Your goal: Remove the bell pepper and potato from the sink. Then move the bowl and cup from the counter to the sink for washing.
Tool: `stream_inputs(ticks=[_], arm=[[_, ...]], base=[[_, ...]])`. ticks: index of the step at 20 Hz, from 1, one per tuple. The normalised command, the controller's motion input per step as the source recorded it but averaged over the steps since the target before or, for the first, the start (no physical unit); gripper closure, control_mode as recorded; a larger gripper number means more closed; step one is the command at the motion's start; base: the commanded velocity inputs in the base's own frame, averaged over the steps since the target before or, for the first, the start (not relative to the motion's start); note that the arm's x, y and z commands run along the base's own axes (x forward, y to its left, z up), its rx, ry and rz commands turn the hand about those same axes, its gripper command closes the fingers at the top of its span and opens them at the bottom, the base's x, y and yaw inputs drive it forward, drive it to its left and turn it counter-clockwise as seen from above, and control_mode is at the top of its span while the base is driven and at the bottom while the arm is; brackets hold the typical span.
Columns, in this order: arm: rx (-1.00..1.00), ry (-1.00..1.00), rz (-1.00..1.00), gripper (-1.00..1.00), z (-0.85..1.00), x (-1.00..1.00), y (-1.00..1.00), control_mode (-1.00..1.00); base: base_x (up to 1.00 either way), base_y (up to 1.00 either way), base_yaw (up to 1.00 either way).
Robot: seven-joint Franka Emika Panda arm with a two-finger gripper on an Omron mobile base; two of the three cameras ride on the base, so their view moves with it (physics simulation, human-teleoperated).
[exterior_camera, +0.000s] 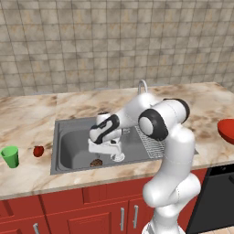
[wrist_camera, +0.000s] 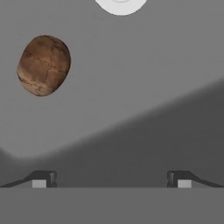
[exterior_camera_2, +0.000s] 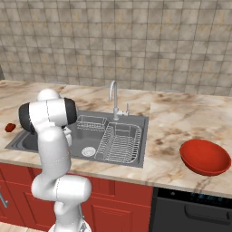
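Tool (wrist_camera: 111, 179) wide open above the sink (exterior_camera: 73, 141) floor, holding nothing, tips well apart at the bottom of the hand view. Potato (wrist_camera: 43, 65) lying on the grey basin floor at about 10 o'clock from the tool, clear of both tips; seen too in the left base view just beside the hand, near the front wall of the basin. Drain (wrist_camera: 120, 4) at 12 o'clock. Bell pepper (exterior_camera: 38, 151) out on the bench (exterior_camera: 27, 114) left of the sink, just beside the cup (exterior_camera: 10, 156). Bowl (exterior_camera_2: 205, 157) on the bench well to the right of the sink, past the wire rack (exterior_camera_2: 118, 142).
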Motion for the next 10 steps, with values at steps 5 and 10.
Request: stream_inputs(ticks=[5, 10], arm=[[0.0, 0.0, 0.0, -1.0, -0.17, 0.01, 0.1, -1.0], [0.0, 0.0, 0.0, -1.0, -0.16, 0.01, 0.05, -1.0]], base=[[0.0, 0.0, 0.0], [0.0, 0.0, 0.0]])
